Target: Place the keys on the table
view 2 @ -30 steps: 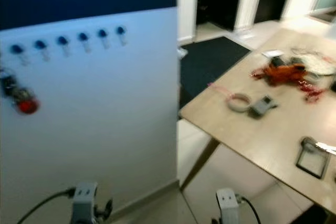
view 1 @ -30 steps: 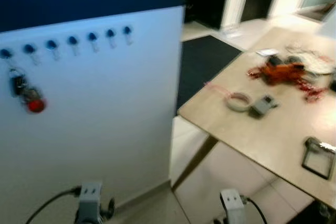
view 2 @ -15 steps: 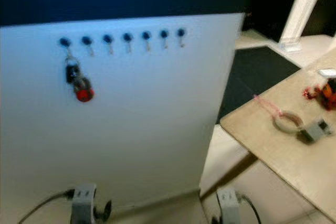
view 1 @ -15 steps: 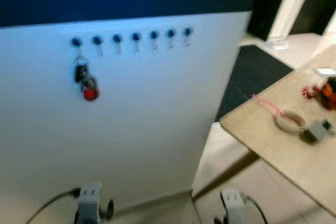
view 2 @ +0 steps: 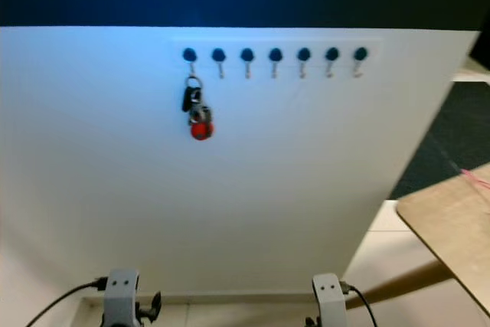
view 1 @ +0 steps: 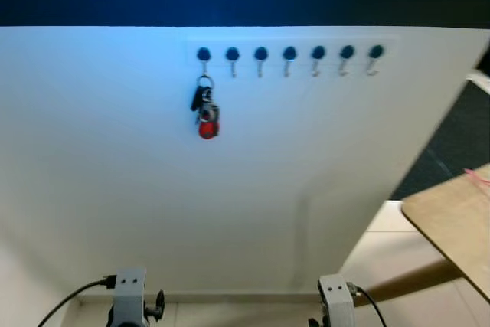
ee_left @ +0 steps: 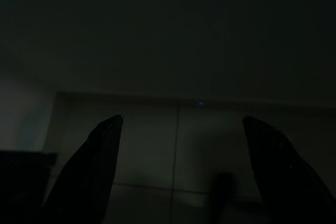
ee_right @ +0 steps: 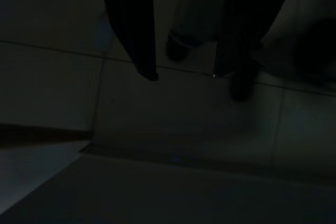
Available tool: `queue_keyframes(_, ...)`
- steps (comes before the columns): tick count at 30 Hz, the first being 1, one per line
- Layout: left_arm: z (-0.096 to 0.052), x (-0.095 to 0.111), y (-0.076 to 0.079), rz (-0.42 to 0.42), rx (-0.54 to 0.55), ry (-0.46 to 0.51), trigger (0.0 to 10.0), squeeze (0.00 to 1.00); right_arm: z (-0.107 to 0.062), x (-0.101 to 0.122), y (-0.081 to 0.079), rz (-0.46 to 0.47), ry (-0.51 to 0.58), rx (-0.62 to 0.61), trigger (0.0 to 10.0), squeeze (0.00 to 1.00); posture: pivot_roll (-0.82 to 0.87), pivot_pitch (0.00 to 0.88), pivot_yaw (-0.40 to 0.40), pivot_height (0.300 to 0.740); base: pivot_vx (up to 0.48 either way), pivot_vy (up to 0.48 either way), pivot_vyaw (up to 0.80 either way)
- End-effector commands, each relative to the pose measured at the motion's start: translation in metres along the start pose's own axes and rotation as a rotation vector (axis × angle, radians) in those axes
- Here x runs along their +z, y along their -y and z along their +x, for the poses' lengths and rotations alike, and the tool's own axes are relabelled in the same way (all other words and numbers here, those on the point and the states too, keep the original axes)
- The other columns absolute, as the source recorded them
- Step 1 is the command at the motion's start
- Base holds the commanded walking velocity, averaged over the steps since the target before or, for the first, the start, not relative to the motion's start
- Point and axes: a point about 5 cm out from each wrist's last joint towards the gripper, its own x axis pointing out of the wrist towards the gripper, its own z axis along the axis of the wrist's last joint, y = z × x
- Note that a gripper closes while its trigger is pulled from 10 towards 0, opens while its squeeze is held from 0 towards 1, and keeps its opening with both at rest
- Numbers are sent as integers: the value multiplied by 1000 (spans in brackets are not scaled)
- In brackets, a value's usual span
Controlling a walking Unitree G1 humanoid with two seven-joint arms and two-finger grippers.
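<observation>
Keys (view 1: 205, 112) with red fob hang on leftmost hook of hook row (view 1: 289, 54), upper centre of white panel (view 1: 115, 189). Table (view 1: 455, 216) corner at right edge. Left gripper (ee_left: 181, 124) fingers spread; right gripper (ee_right: 184, 74) fingers apart, both low over floor tiles.

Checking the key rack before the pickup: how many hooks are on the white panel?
7 hooks, in one row near the white panel's top edge. The leftmost holds the keys; the other six are bare.
</observation>
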Motion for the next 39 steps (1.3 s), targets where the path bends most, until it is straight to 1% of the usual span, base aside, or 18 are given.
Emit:
queue_keyframes(1,-3,-6,-4,18,8,-30,10000,0,1,2,-3,3,4,6,10000,0,40,51,-11,740,0,0,800)
queue_keyframes(6,-3,-7,-4,29,9,-39,10000,0,1,2,-3,5,7,3,10000,0,39,50,-10,740,0,0,800)
queue_keyframes(8,-3,-7,-4,29,11,-41,10000,0,1,3,-3,8,14,0,10000,0,39,50,-9,740,0,0,0)
queue_keyframes(10,-3,-7,-4,31,12,-44,10000,0,1,2,-2,73,20,-25,10000,0,38,50,-9,740,0,0,0)
queue_keyframes(11,-3,-8,-4,37,7,-49,10000,0,1,2,-2,83,19,-28,10000,0,37,51,-6,740,0,0,0)
queue_keyframes(17,-2,-7,0,62,-45,-48,10000,0,0,1,0,68,15,-23,10000,0,36,53,-4,740,0,0,0)
queue_keyframes(31,-1,-7,3,49,-66,-66,10000,0,0,-2,-1,78,11,-23,10000,0,37,55,-1,740,0,0,0)
queue_keyframes(39,-1,-8,3,40,-70,-72,10000,0,0,-2,-1,76,13,-22,10000,0,39,57,-3,740,0,265,0)
